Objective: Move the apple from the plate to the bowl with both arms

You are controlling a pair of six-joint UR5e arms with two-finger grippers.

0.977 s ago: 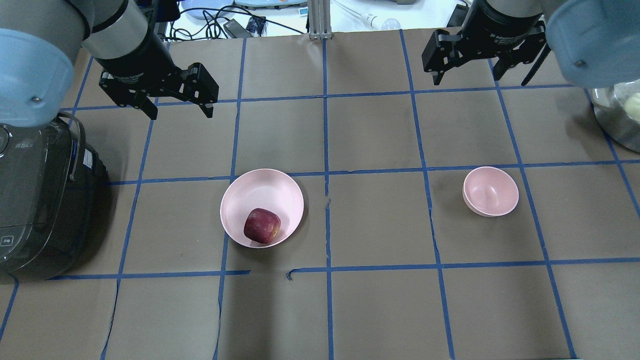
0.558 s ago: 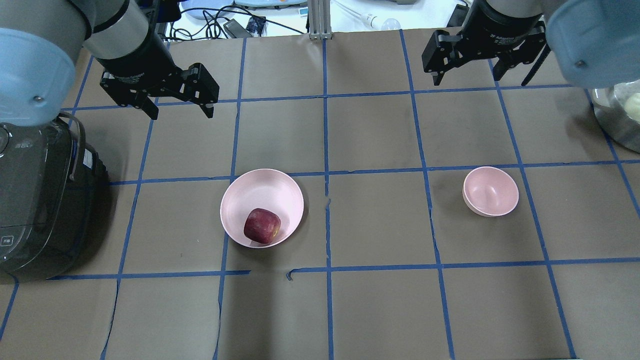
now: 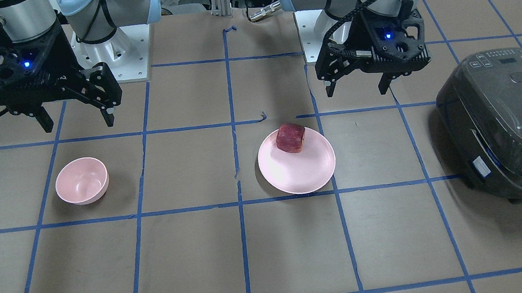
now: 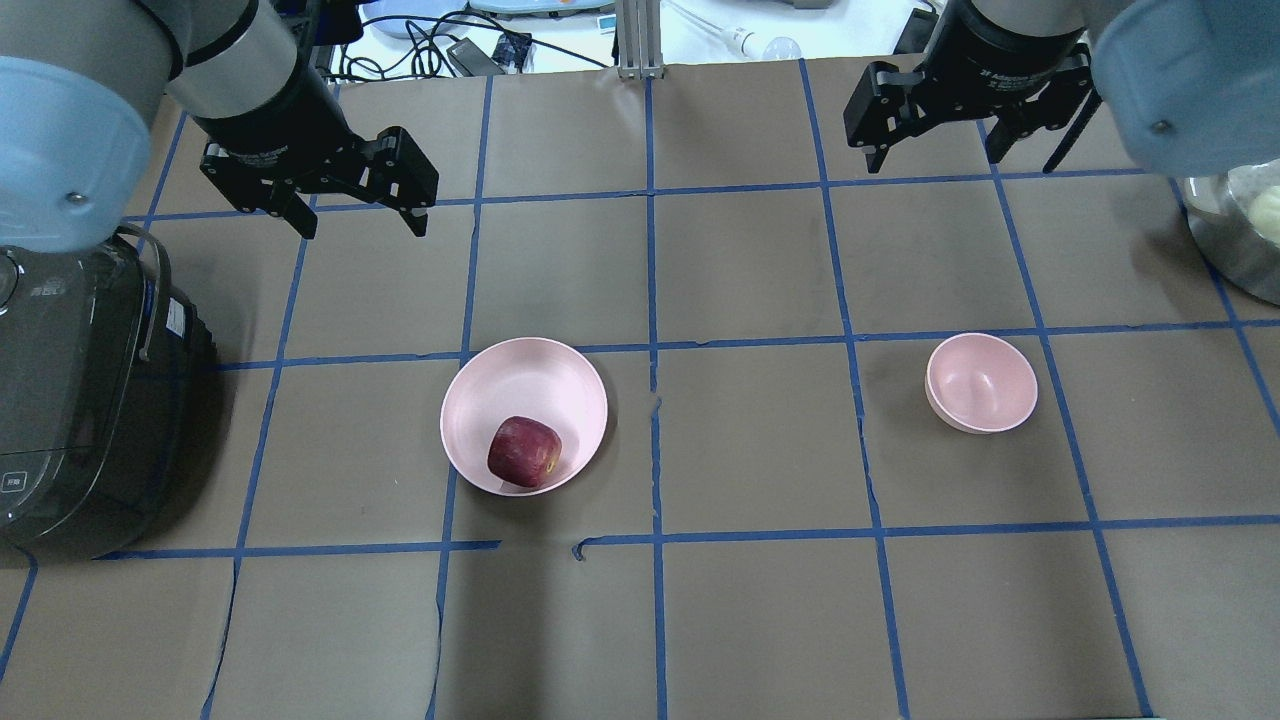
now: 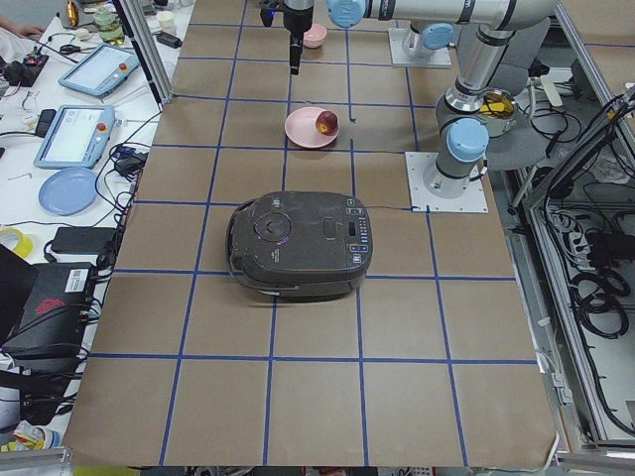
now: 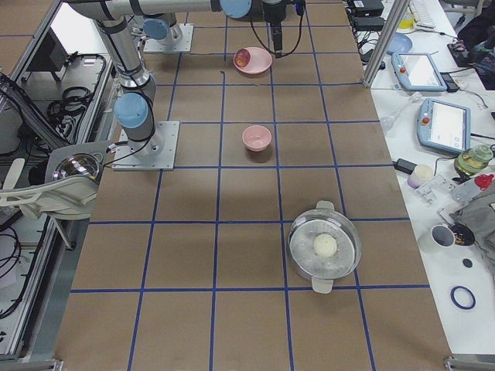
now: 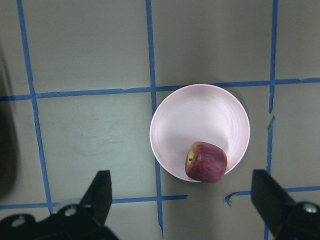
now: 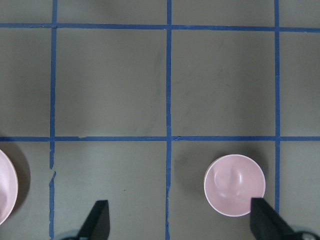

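Sitting on the plate [image 4: 520, 385], the apple [image 4: 524, 452] is lying untouched — left pincer [image 4: 362, 222] and right pincer [image 4: 960, 155] are hovering wide, empty.

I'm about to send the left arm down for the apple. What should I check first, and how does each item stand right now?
1. The apple sits uncovered on the plate, near its robot-side edge: ok.
2. The left gripper is open and empty: ok.
3. Left gripper lined up over the apple: not ok, it hangs raised off to the robot's left of it.
4. The right gripper is open, empty and raised: ok.
5. The bowl is upright and empty: ok.
6. The rice cooker stands apart from the plate: ok.
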